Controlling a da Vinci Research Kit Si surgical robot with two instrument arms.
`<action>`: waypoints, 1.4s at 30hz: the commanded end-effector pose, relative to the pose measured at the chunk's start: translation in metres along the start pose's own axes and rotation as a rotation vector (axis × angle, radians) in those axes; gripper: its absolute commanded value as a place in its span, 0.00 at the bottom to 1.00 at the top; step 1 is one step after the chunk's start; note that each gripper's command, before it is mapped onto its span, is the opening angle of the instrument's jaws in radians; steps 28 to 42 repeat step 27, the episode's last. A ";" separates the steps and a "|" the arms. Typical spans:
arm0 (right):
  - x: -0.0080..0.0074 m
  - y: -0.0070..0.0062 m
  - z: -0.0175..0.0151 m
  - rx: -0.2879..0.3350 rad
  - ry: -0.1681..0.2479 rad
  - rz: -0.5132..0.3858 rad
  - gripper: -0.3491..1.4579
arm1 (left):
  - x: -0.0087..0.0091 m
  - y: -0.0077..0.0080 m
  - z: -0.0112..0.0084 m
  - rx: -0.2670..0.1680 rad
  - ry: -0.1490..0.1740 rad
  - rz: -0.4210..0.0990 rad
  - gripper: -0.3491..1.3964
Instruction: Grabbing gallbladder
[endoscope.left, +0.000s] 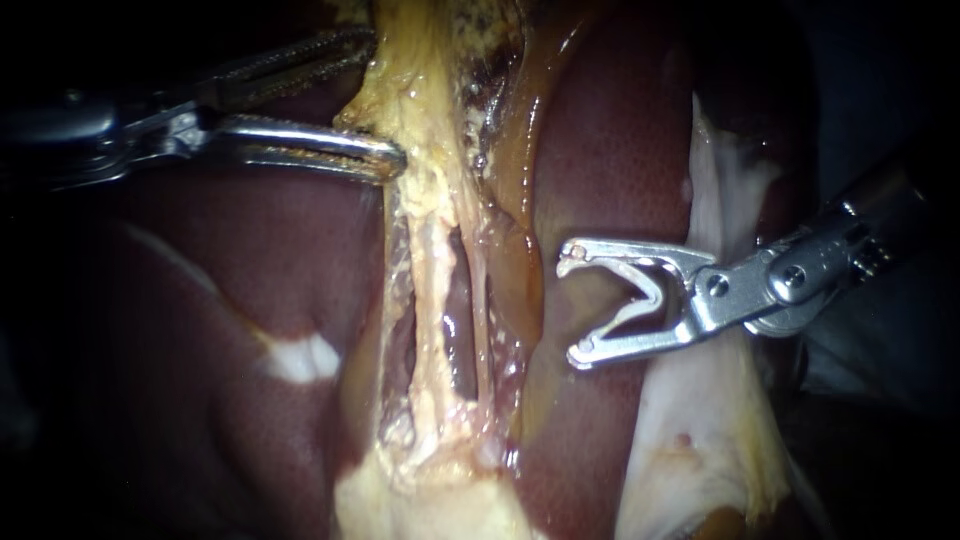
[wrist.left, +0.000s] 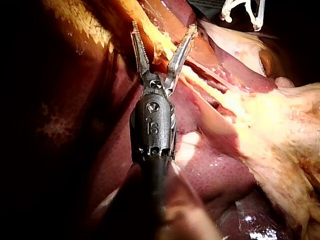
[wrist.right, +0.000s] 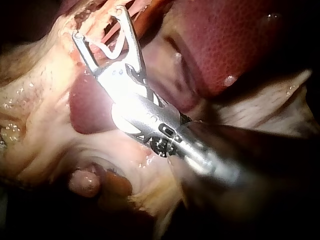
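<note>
A band of yellowish gallbladder tissue (endoscope.left: 430, 90) runs down the middle between dark red liver lobes (endoscope.left: 250, 260). Lower down it splits into two thin tubes (endoscope.left: 432, 290). My left instrument (endoscope.left: 383, 100) comes in from the left, and its jaws stand wide open around the left edge of this band. In the left wrist view (wrist.left: 164, 27) a yellow strand (wrist.left: 160, 47) lies between the open jaws, not pinched. My right instrument (endoscope.left: 575, 305) hovers over the liver to the right of the tubes. Its spread jaws carry a white V-shaped clip (endoscope.left: 645, 290), which also shows in the right wrist view (wrist.right: 107, 47).
Liver (endoscope.left: 620, 140) surrounds the band on both sides. A pale white sheet of tissue (endoscope.left: 700, 420) lies under the right instrument's shaft. A small white patch (endoscope.left: 300, 358) marks the left lobe. Yellow fatty tissue (endoscope.left: 430, 500) widens toward the lower edge.
</note>
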 end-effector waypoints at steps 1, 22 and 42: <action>0.0000 0.0000 0.0000 0.000 0.000 0.000 0.51 | 0.0002 0.0001 0.0000 -0.001 0.006 -0.008 0.55; 0.0001 -0.0001 0.0000 0.001 0.001 0.000 0.51 | 0.0009 0.0008 -0.0019 0.001 0.079 -0.087 0.00; 0.0001 -0.0001 0.0000 0.000 0.000 0.000 0.51 | 0.0009 0.0007 -0.0019 0.001 0.079 -0.087 0.00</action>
